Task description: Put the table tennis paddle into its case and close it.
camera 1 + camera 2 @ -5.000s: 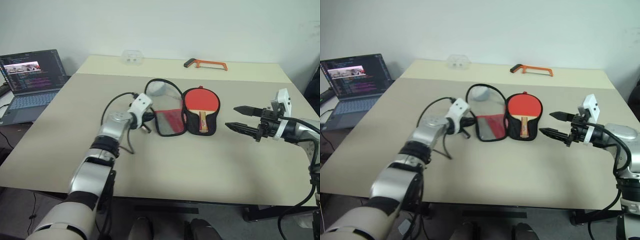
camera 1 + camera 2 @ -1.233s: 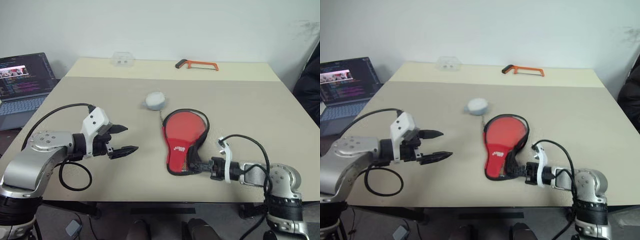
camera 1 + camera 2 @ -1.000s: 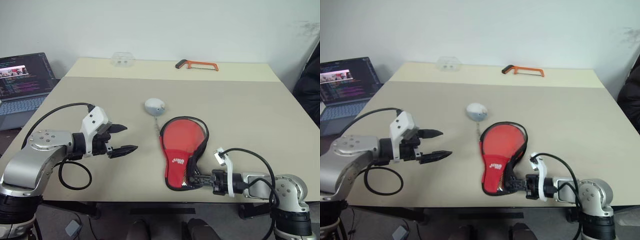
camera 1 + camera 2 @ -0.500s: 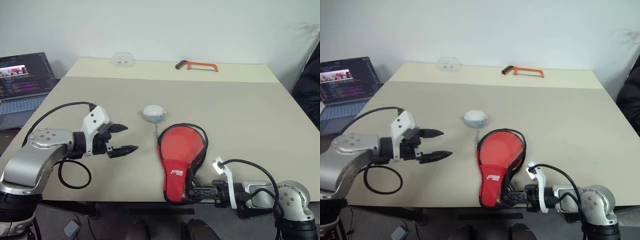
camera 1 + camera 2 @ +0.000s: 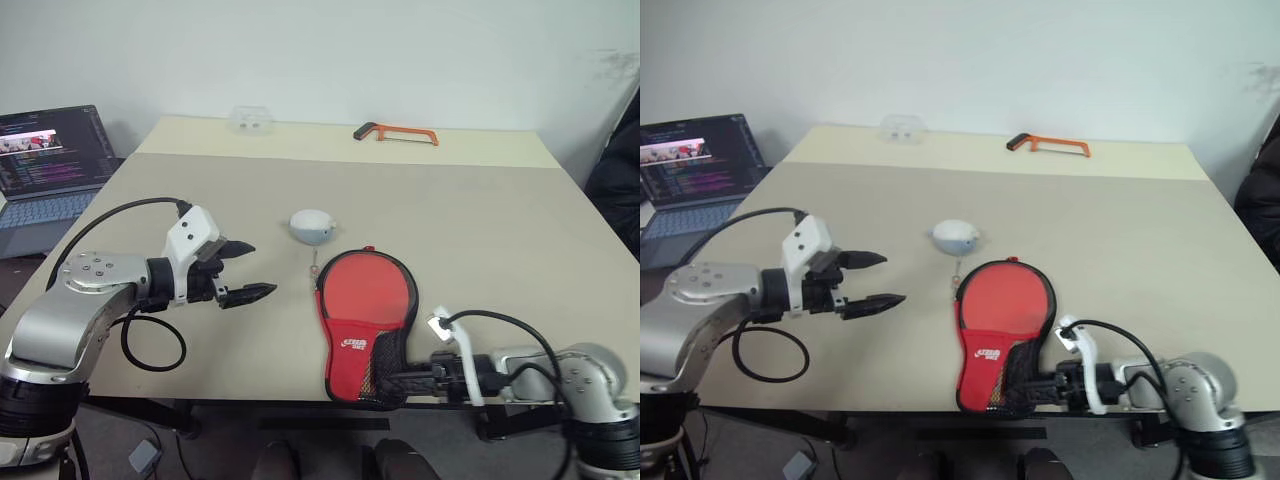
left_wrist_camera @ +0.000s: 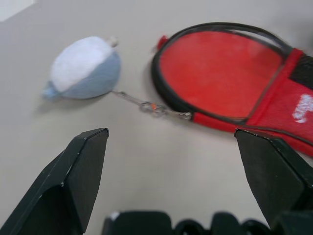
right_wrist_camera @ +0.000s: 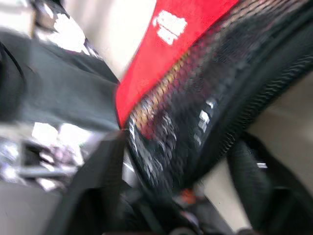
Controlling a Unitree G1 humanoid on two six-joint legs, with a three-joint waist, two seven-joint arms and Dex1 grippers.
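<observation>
At the bench's near edge the case (image 5: 362,325) lies red side up, apparently zipped, the right pincer (image 5: 400,380) parting at its handle end, left pincer (image 5: 245,270) spread idle; next, withdraw.

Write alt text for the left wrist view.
Open left gripper hovers over the table, its two black fingers spread wide. Beyond them lies the red case, closed, with a small blue-and-white plush charm chained to its zip.
</observation>
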